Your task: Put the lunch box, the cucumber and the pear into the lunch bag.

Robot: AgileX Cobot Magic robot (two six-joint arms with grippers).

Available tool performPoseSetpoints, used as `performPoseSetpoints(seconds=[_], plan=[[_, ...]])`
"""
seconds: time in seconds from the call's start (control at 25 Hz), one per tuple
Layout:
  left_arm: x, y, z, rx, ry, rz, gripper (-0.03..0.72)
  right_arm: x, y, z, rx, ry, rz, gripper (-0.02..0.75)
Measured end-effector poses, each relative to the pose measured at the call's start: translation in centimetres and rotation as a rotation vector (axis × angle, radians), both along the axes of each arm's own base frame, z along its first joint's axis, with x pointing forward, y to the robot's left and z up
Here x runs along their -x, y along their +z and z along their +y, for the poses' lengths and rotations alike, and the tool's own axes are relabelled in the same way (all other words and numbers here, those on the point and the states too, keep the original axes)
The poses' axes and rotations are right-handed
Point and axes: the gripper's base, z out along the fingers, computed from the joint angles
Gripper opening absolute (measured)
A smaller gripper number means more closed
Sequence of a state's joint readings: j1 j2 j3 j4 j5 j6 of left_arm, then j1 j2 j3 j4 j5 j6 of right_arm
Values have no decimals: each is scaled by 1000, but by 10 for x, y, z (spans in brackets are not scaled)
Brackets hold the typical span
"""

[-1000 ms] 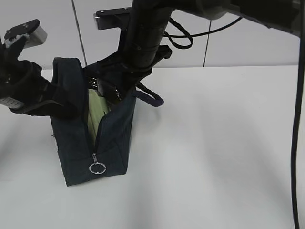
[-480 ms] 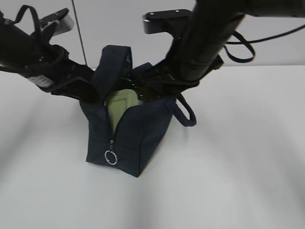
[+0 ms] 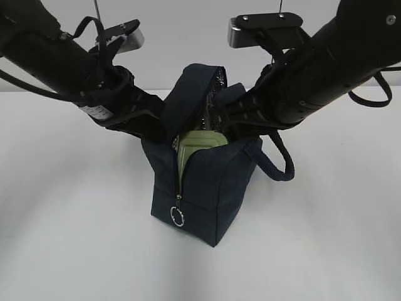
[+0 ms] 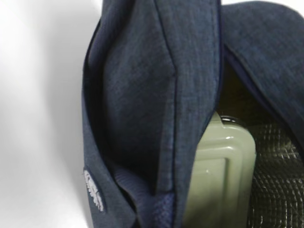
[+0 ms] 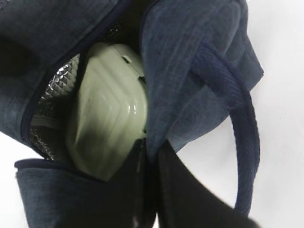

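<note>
Right claw (image 5: 151, 156) pinched on lunch bag (image 3: 213, 188) rim; left claw state unclear. Lunch box (image 5: 107, 111) upright inside, bare desk (image 3: 332, 238) around.

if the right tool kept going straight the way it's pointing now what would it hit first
Most likely the lunch box. The right tool sits at the lunch bag rim, apparently pinching the fabric, and points into the opening where the green lid lies right ahead. Depth is unclear, so the bag wall might catch first.

The lunch box (image 5: 111, 114) stands inside the lunch bag (image 5: 190, 61), whose rim the jaws pinch.
</note>
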State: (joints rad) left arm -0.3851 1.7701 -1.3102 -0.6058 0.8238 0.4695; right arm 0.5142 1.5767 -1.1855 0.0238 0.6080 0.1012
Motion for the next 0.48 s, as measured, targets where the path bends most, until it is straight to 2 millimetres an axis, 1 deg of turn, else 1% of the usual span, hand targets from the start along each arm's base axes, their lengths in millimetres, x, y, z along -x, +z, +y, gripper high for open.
performPoseSetpoints(seconds=[0.04,0.08,0.12,0.2,0.28,0.32,0.36,0.48], plan=[[0,0,0,-1,-2,2,85,-1,0,0,0,6,-10,57],[0,0,0,-3,-2,1,132,-2,1,1,-4,10,-26,123],[0,0,0,-3,-2,1,195,-3,2,2,-9,13,-39,188],[1,2,1,-2,-3,-6,316,-4,3,2,-18,18,-65,373],[3,10,2,3,-1,-33,377,-5,4,3,-23,19,-78,494],[5,17,3,8,0,-53,393,-5,5,3,-23,22,-83,536],[7,23,4,13,3,-74,400,-5,6,3,-24,24,-89,556],[15,44,8,35,18,-153,412,-4,13,2,-41,27,-129,562]])
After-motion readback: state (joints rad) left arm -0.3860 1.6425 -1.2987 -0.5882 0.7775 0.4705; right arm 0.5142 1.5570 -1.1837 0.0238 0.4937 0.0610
